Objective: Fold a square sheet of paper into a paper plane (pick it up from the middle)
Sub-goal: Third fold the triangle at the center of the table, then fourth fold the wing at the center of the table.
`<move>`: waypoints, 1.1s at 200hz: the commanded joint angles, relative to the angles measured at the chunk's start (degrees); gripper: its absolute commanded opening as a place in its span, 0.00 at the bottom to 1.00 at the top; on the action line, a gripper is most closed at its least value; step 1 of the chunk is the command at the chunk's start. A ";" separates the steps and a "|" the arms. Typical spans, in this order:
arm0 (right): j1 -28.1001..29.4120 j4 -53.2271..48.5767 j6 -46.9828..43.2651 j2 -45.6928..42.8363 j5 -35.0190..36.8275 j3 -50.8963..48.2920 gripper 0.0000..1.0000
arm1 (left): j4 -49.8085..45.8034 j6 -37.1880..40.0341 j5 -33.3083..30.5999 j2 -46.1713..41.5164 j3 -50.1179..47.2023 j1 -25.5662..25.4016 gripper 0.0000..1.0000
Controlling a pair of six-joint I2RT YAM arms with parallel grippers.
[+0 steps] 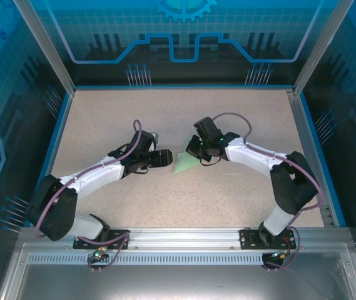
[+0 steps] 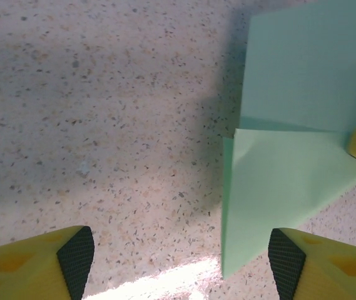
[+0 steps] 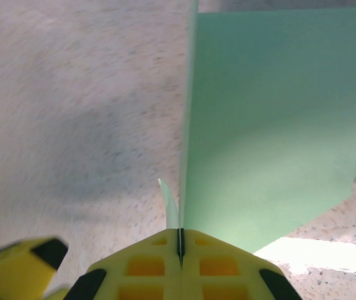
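The sheet of paper [image 1: 184, 164] sits just right of the middle of the top view, between the two arm tips. It is thin, matte, pale mint-green and unmarked, and from above it shows as a small pointed wedge. In the left wrist view the sheet of paper [image 2: 290, 187] fills the right half. It shows two flat panels meeting at a sharp horizontal crease, the lower one a paler flap with straight edges narrowing toward the bottom. In the right wrist view the sheet of paper [image 3: 271, 125] stands upright, a broad smooth panel beside a thin edge-on layer.

The right gripper [image 3: 180, 244] is pressed together, its yellow ribbed fingers pinching the paper's lower edge in the seam between them. From above, the right gripper [image 1: 193, 153] sits at the wedge's upper right.

The left gripper [image 2: 181, 256] is spread wide. Its yellow fingers with black cross-hatched pads [image 2: 77, 259] sit in the lower corners. The flap's edge runs close to the right pad, though I cannot tell whether they touch. From above, the left gripper [image 1: 168, 157] sits just left of the wedge.

The table [image 1: 228, 112] is beige, speckled and grainy, with a blue rim.
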 commanded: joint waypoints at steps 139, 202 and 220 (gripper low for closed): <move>0.44 -16.94 23.80 7.30 4.16 9.16 0.00 | 44.73 21.88 14.72 11.72 -12.20 -4.42 0.55; -0.59 -17.49 23.62 8.55 1.15 9.78 0.00 | 48.14 22.45 14.98 15.56 -12.87 -5.10 0.47; -0.76 -17.63 23.63 8.67 0.33 10.10 0.00 | 48.01 24.54 14.99 16.77 -12.36 -5.45 0.46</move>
